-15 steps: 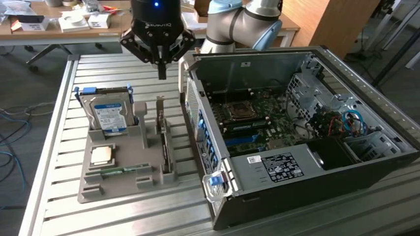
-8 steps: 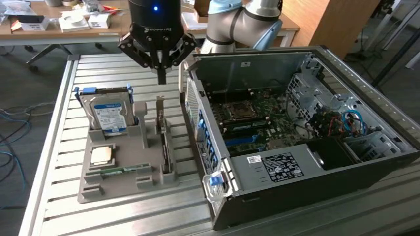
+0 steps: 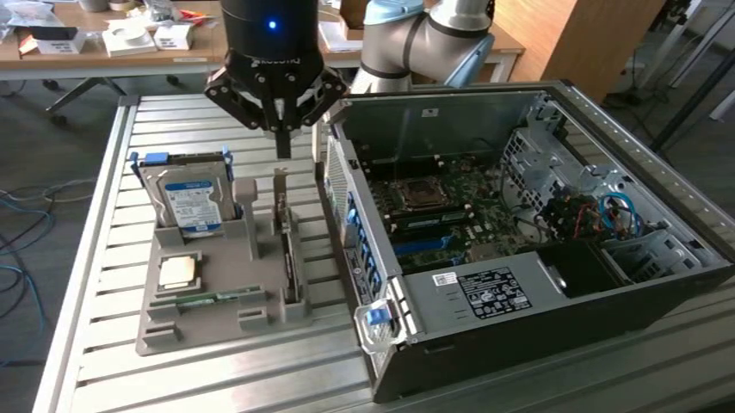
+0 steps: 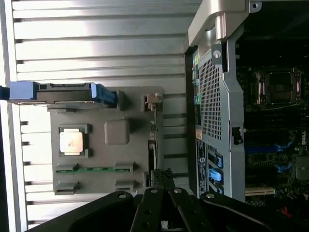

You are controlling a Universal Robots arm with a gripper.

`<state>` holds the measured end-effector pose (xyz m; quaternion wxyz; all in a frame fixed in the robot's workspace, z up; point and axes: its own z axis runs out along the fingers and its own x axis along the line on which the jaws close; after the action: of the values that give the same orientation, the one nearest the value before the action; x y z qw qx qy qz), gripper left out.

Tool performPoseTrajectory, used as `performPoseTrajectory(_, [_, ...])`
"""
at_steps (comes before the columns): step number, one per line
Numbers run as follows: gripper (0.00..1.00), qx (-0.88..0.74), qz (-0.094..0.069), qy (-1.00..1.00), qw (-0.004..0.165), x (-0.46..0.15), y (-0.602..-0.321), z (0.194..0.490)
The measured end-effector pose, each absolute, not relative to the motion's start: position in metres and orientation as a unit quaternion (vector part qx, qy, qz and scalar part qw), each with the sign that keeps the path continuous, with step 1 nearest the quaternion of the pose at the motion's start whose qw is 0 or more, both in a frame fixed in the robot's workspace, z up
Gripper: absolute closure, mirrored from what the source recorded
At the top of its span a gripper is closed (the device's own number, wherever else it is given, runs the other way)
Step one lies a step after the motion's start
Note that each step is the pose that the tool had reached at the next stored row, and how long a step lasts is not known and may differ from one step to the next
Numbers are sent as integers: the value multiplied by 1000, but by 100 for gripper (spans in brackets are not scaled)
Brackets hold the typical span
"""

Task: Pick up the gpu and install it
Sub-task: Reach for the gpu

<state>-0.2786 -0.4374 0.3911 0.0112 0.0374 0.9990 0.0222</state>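
Gripper (image 4: 161, 176) right up close in wrist view, fingers pressed together, nothing held. From exterior view, gripper (image 3: 284, 148) hangs just above gpu (image 3: 289, 258), small gap, not touching. gpu (image 4: 154, 140) stands on edge in slot of grey tray (image 3: 195, 325), silvery bracket end up by hard drive (image 3: 189, 202), on tray side closest to open pc case (image 3: 643, 284). cpu chip (image 3: 178, 271) lies flat and green memory stick (image 3: 213, 297) stands on edge on same tray. Whole lot sits on slatted metal table (image 3: 103, 215).

hard drive (image 3: 189, 202): showing blue label on silver
tray (image 3: 206, 327): looking grey
memory stick (image 3: 213, 298): showing green
gpu (image 3: 291, 265): showing dark
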Motion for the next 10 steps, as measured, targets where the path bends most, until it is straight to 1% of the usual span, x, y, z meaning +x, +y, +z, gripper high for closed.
performPoseTrajectory(10, [89, 37, 22, 999, 11, -280, -453, 391])
